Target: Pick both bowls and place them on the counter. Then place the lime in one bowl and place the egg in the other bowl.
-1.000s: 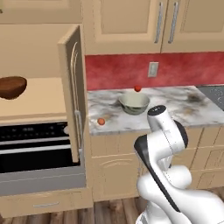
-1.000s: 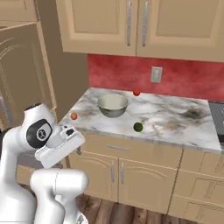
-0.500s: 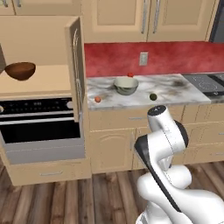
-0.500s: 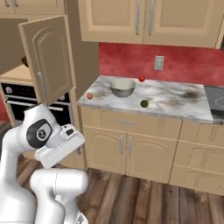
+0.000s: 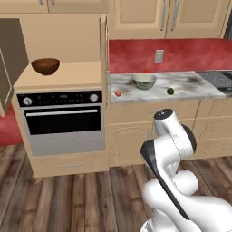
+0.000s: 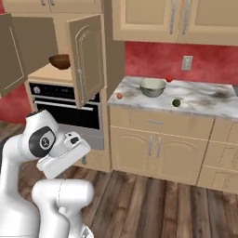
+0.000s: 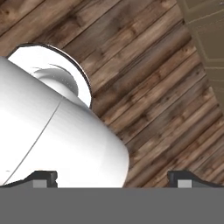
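1. The end effector (image 7: 111, 177) is seen pointed down at the wooden floor (image 7: 166, 109), its fingertips spread wide with nothing between them.
2. The pale grey-green bowl (image 5: 144, 81) is already set on the counter (image 5: 190, 86), with the lime (image 5: 170, 91) to its right and the egg (image 5: 118, 93) near the counter's left edge; a small red ball (image 5: 146, 71) lies just behind the bowl.
3. The dark wooden bowl (image 5: 45, 66) is left on the tan shelf (image 5: 72, 74) above the oven (image 5: 63, 120), well apart from the arm.
4. The open cabinet door (image 6: 86, 56) could be struck during the reach to the shelf.
5. The red ball could be mistaken for the egg.
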Motion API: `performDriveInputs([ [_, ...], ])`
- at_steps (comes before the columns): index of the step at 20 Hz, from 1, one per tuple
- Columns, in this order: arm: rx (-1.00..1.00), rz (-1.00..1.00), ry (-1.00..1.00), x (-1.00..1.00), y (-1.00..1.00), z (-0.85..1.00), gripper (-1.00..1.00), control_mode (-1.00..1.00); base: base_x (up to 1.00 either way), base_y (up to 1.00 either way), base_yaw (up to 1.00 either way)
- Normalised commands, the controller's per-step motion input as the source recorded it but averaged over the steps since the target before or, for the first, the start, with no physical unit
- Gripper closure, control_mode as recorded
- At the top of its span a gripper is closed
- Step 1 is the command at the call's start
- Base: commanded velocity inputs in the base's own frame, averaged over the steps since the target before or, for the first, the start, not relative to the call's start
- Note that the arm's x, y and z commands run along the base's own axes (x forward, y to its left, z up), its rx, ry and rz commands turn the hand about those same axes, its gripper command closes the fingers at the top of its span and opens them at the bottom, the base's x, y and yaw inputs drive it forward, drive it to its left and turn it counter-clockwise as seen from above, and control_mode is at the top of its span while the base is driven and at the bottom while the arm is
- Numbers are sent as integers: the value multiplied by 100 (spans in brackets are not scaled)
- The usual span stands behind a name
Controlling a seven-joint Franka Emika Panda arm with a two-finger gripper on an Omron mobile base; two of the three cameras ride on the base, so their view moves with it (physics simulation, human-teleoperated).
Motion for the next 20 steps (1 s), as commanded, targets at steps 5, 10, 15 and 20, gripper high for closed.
performDriveInputs([
  [5, 0, 0, 0, 0, 0, 0, -100, 100, -3, 87, 0],
  [10, 0, 0, 0, 0, 0, 0, -100, 100, 0, 90, 0],
  [15, 0, 0, 0, 0, 0, 0, -100, 100, 0, 62, 0],
  [20, 0, 0, 0, 0, 0, 0, -100, 100, 0, 32, 1],
])
